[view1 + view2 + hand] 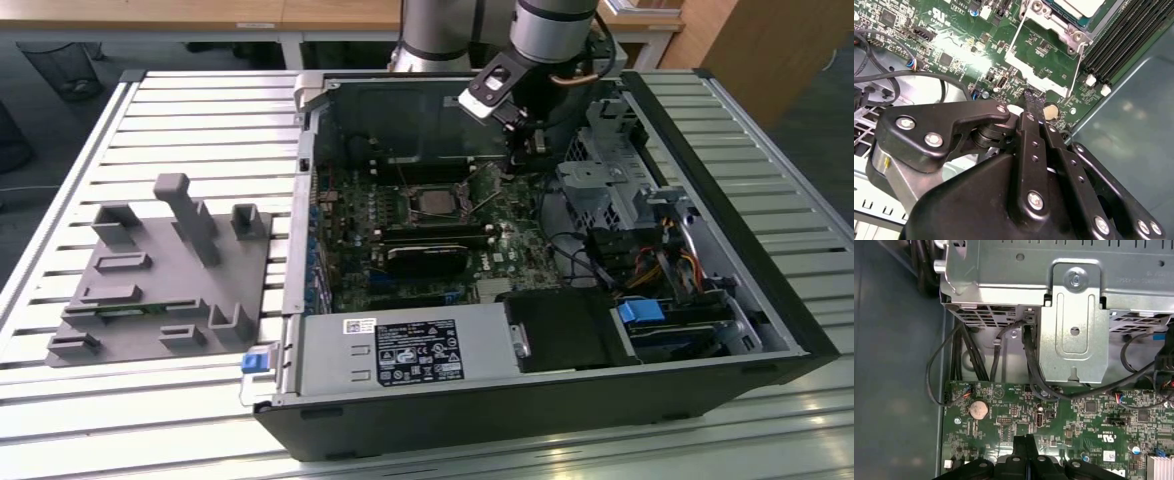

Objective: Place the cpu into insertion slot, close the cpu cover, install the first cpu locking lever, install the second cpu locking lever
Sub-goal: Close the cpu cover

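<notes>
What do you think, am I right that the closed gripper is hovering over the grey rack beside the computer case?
Not quite. The gripper is closed, but it hovers inside the computer case, over the green circuit board, not over the grey rack beside it. The exterior view shows this.

Slatted table (200,120) carries computer case (534,410), grey fixture (160,290).
</notes>
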`<state>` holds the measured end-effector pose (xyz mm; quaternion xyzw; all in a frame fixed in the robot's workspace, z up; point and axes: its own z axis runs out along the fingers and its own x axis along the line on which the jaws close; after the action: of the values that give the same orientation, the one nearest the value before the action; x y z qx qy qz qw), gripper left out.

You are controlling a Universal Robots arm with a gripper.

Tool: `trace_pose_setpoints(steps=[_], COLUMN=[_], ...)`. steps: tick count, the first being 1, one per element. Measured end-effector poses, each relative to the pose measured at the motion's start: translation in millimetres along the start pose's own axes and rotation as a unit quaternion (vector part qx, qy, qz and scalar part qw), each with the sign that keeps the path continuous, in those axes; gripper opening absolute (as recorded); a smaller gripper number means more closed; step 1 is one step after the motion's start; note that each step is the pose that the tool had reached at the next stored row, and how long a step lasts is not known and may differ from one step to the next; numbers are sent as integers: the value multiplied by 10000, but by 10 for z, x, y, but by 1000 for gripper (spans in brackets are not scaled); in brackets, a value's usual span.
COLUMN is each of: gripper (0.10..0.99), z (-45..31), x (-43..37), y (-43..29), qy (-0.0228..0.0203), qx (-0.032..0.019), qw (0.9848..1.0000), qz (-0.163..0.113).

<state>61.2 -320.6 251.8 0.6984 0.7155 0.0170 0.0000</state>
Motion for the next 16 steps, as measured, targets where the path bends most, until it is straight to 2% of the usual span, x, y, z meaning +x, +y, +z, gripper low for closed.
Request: trace_pose_setpoints(steps=[8,16], gripper=[122,122], z=[52,55], x=[1,3], y=[-9,-135], qy=[-1,0], qx=[2,2], qw=[10000,10000], qz=[0,-9])
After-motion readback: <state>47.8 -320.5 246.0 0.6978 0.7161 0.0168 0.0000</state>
